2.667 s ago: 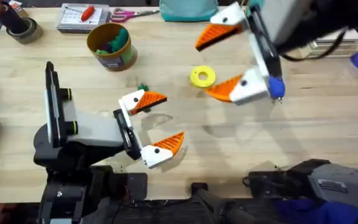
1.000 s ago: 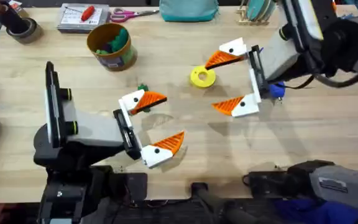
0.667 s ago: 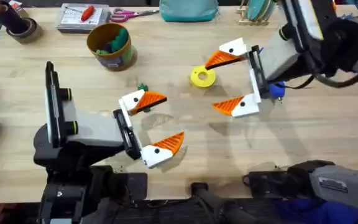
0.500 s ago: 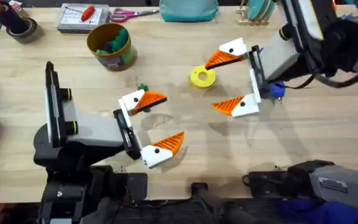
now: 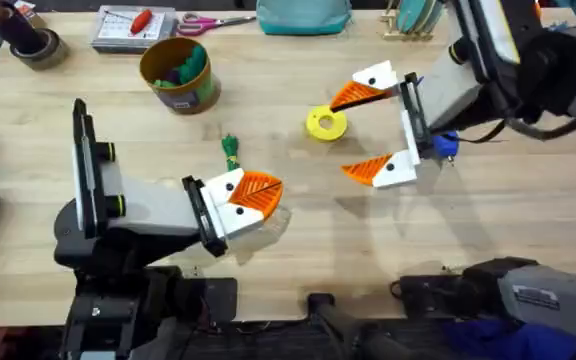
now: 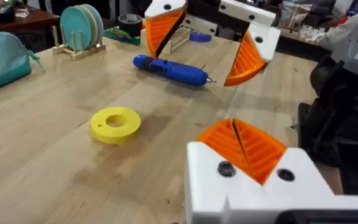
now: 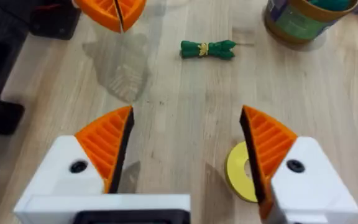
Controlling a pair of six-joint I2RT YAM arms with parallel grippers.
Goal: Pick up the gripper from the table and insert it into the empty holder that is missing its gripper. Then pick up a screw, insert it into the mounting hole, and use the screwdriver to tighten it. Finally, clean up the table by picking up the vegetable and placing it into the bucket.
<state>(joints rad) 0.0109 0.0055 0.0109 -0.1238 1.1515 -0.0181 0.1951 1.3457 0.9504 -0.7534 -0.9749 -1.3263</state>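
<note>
Screw-tightening step, apparently; vegetable (image 5: 231, 148) lying loose on the surface (image 5: 298, 250), near bucket (image 5: 178, 75). Left pincer (image 5: 248, 195) pressed closed, empty; right pincer (image 5: 378, 125) spread wide. Next: right pincer grabs blue screwdriver, lifts it.

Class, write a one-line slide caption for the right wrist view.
Open right hand above the table, yellow ring beside one finger, green vegetable lying ahead.
</note>
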